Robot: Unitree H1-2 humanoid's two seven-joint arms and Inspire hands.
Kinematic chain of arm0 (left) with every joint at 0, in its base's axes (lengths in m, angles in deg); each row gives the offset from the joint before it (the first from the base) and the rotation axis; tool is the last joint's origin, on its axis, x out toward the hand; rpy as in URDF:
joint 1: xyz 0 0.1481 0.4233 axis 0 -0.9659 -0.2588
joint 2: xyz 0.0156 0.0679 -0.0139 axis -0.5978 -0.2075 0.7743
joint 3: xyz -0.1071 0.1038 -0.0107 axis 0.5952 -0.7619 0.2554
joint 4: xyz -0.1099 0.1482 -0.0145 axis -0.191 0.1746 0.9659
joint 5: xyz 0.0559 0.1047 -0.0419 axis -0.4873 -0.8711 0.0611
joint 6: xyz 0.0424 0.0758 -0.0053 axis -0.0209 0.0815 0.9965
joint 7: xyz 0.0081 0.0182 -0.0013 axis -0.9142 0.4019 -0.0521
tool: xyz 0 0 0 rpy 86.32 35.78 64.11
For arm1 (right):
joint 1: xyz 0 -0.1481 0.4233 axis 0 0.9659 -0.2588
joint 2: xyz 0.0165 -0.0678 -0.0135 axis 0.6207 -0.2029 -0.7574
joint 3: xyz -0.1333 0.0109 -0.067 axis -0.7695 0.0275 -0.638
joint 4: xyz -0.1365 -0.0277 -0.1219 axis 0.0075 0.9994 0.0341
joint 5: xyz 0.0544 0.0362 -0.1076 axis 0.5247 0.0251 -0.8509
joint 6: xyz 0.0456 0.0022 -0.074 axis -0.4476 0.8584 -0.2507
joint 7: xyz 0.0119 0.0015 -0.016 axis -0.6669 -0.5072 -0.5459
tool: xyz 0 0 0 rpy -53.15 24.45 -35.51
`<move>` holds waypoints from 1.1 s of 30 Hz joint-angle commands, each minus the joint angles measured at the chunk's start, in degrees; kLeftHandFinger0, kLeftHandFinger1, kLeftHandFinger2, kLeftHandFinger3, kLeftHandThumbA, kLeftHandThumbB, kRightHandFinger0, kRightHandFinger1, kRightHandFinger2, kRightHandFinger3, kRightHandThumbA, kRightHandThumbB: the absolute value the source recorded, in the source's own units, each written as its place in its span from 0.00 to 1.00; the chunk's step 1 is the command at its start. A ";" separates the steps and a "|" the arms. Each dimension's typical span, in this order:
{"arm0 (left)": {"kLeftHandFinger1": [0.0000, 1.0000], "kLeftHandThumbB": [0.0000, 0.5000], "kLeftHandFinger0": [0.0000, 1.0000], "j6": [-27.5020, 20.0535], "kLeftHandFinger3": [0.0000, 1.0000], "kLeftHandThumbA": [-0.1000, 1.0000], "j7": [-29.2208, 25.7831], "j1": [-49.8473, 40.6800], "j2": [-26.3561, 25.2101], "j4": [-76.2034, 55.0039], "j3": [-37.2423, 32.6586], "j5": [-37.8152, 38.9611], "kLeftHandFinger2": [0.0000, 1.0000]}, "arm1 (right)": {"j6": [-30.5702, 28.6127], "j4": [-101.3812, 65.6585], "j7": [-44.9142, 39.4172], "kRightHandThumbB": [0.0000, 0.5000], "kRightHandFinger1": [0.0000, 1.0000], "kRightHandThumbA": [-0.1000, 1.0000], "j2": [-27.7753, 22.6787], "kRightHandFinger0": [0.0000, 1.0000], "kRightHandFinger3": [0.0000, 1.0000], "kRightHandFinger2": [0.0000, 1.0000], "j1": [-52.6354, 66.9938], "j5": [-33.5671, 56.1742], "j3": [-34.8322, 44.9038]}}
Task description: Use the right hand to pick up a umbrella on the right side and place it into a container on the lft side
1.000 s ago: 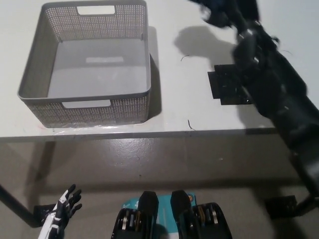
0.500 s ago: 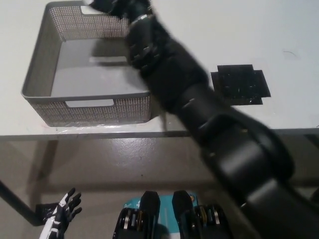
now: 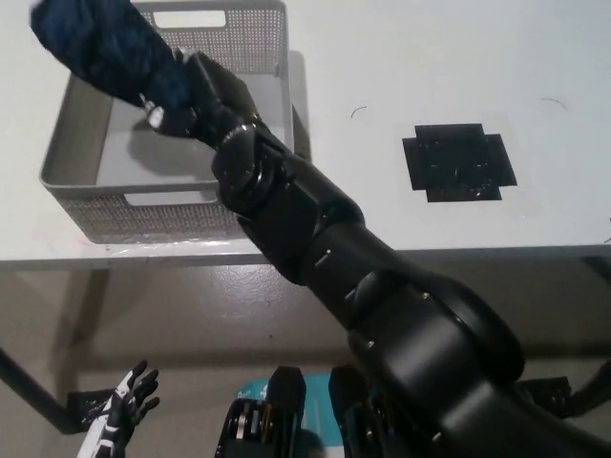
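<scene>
Head view, steep down. Right hand (image 3: 191,95) reaches across the desk (image 3: 401,76) from lower right, arm stretched diagonally to the upper left. Its fingers are wrapped around the handle end of the umbrella (image 3: 100,43), holding it.

Umbrella: dark blue, folded, a thick bundle. It hangs in the air over the basket (image 3: 162,215), tilted, with the free end pointing up-left toward the picture's corner. That end passes above the basket's left wall. It does not touch the basket floor as far as can be seen; the part nearest the hand is partly hidden by the fingers.

Basket: grey, perforated walls, cut-out handle slots in the near and far walls. Sits on the left part of the desk, near the front edge. The arm covers its right near corner and part of the right wall.

Black square mat (image 3: 458,162) lies flat on the right part of the desk, well apart from the basket, nothing on it.

Left hand (image 3: 122,412), white, rests low at the bottom left, below desk level, fingers spread apart and holding nothing.
</scene>
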State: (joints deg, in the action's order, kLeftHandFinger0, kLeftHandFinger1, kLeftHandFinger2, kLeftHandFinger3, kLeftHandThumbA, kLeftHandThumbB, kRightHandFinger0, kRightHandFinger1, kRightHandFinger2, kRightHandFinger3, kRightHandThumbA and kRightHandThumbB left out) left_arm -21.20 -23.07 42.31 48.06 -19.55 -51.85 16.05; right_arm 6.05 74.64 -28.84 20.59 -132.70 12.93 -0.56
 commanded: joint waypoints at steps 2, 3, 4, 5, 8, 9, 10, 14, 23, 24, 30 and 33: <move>1.00 0.43 1.00 -0.61 1.00 1.00 0.30 0.79 -0.88 -1.84 -0.45 -0.51 1.00 | 4.95 -0.57 -10.83 1.00 1.00 0.87 -2.88 1.00 1.00 1.00 -3.19 -1.18 -2.97; 1.00 0.42 1.00 -0.20 1.00 1.00 0.30 0.82 -0.99 -2.27 -0.62 -0.94 1.00 | 4.72 -0.71 -11.13 1.00 1.00 0.92 -3.65 1.00 1.00 1.00 -2.55 -0.74 -2.99; 1.00 0.41 1.00 -0.01 1.00 1.00 0.38 0.89 -1.03 -2.40 -0.69 -0.95 1.00 | 4.79 -0.81 -11.23 1.00 1.00 0.95 -3.93 1.00 1.00 1.00 -2.44 -0.66 -3.14; 1.00 0.40 1.00 0.42 1.00 1.00 0.54 0.96 -1.01 -2.72 -0.82 -0.74 1.00 | 4.83 -0.90 -11.37 0.99 1.00 0.98 -4.44 1.00 1.00 1.00 -2.22 -0.73 -3.48; 1.00 0.40 1.00 0.24 1.00 1.00 0.84 1.45 -1.09 -2.53 -1.20 -0.70 1.00 | 4.53 -1.20 -11.77 1.00 1.00 1.00 -5.80 1.00 1.00 1.00 -1.89 -0.27 -3.65; 1.00 0.39 1.00 0.38 1.00 1.00 0.75 1.46 -1.05 -2.66 -1.27 -0.82 1.00 | 4.24 -1.31 -11.63 1.00 1.00 1.00 -6.06 1.00 1.00 1.00 -1.88 -0.11 -3.59; 1.00 0.40 1.00 0.54 1.00 1.00 0.66 1.43 -1.01 -2.72 -1.28 -0.78 1.00 | 3.51 -1.55 -11.28 1.00 1.00 1.00 -6.37 1.00 1.00 1.00 -1.93 0.01 -3.51; 1.00 0.39 1.00 0.56 1.00 1.00 0.53 1.62 -0.87 -2.69 -1.62 -1.00 1.00 | 1.13 -2.64 -11.01 1.00 1.00 1.00 -7.73 1.00 1.00 1.00 -2.89 1.00 -2.56; 1.00 0.43 1.00 0.41 1.00 1.00 0.17 1.85 -1.13 -2.78 -1.42 -1.09 1.00 | -5.31 -30.80 -13.34 0.87 1.00 1.00 -16.87 1.00 1.00 1.00 2.08 10.06 9.30; 1.00 0.43 1.00 0.46 1.00 1.00 0.21 1.85 -1.10 -2.72 -1.30 -0.71 1.00 | -2.77 -40.20 -15.41 0.94 1.00 1.00 -18.17 1.00 1.00 1.00 5.89 11.01 9.94; 1.00 0.39 1.00 0.34 1.00 1.00 0.64 0.73 -1.59 -2.69 -0.97 0.08 1.00 | 4.24 -85.56 -21.57 0.78 1.00 1.00 -21.96 1.00 1.00 1.00 33.13 24.48 14.48; 1.00 0.41 1.00 0.84 1.00 1.00 0.55 0.83 -1.60 -2.12 -0.61 0.63 1.00 | 1.85 -95.14 -22.37 0.72 1.00 1.00 -23.79 1.00 1.00 1.00 44.11 28.13 14.59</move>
State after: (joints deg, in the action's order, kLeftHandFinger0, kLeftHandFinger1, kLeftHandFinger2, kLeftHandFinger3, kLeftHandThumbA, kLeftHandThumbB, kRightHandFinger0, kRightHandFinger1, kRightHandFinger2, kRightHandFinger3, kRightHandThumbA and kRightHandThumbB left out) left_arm -20.45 -23.04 43.91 48.04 -19.80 -53.37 15.14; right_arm 6.50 40.64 -41.21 5.89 -116.39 19.30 6.47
